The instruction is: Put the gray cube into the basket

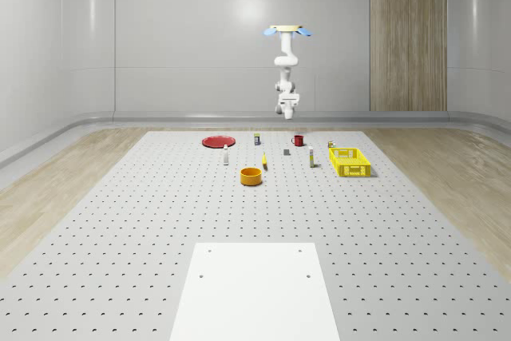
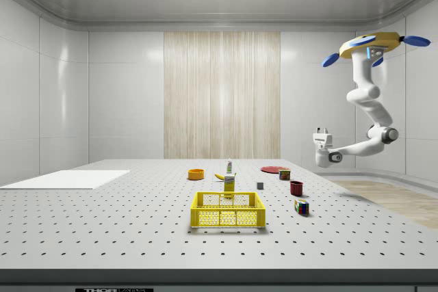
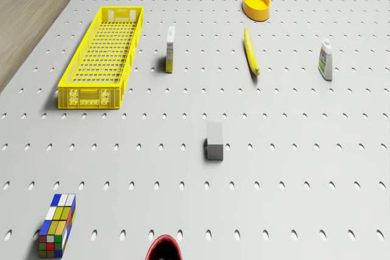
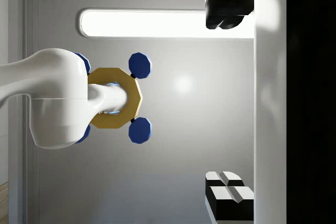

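Drone (image 2: 373, 44) hovers high beyond the tabletop's (image 1: 120, 221) far edge, fingers (image 4: 229, 191) parted, empty. Gray cube (image 3: 214, 140), seemingly rigid and light, sits at the basket's (image 3: 103, 53) four o'clock; grip opposite flat faces.

No text, number or brand can be read on any object. The small carton (image 3: 170, 49) and the white bottle (image 3: 326, 60) carry printed labels, but their lettering cannot be made out. A dark strip (image 2: 114, 290) on the table's front edge in the side view holds pale letters, cut off by the picture's border and not legible. The Rubik's cube (image 3: 56, 226) shows only coloured squares.
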`<state>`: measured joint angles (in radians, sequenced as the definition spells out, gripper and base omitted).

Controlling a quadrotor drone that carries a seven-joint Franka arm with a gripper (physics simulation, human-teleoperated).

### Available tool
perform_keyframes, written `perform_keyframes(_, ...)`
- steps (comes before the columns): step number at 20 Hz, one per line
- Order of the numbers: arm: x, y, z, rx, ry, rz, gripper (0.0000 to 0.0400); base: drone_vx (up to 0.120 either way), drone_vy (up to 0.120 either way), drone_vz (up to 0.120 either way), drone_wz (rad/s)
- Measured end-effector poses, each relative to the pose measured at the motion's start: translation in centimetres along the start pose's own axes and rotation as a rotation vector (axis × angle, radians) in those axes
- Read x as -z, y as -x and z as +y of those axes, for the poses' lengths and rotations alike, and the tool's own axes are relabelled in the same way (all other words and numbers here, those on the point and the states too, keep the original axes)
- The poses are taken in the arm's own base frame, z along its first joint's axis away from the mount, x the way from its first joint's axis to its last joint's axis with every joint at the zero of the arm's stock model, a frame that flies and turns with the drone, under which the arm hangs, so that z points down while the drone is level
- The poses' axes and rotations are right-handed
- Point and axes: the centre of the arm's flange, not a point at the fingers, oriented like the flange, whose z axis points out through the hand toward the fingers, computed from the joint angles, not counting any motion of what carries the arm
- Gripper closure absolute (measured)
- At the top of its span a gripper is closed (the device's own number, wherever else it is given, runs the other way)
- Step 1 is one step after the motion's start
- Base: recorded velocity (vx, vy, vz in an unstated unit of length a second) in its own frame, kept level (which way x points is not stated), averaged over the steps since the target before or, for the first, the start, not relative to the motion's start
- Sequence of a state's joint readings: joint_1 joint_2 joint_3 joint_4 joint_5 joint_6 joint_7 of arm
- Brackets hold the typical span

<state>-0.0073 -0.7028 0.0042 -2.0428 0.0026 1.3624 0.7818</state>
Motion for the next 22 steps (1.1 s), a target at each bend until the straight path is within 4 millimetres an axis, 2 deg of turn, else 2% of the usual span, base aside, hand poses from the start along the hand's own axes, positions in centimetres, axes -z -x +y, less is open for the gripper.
perform_keyframes(11,0.07,0.06,0.04,0.0,-0.005,0.007,0.0,0.12,-0.116,0.0,0.0)
perform_keyframes(22,0.08,0.19,0.03,0.0,-0.003,0.02,0.0,0.12,0.0,0.0,0.0)
